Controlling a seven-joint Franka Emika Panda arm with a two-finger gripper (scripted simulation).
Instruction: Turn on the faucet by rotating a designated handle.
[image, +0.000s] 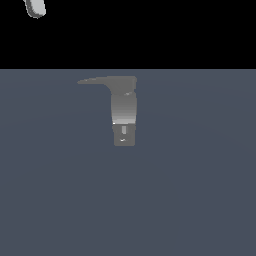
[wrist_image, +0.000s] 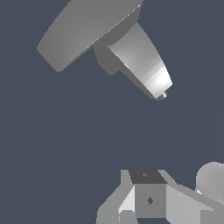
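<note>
the tool (wrist_image: 148, 199) hangs well above the faucet (image: 124, 112), only its base in the wrist view, so i cannot tell whether it is wide or narrow. the faucet stands on the desk (image: 200, 200) far below the tool, its handle (image: 95, 80) jutting sideways from the top. risk ahead, i'd say: a long descent could drift, clipping the body instead of the thin handle.

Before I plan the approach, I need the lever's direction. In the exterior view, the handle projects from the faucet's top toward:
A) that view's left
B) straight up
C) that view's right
A: the handle tapers out to the exterior view's left from the top of the faucet.
</note>
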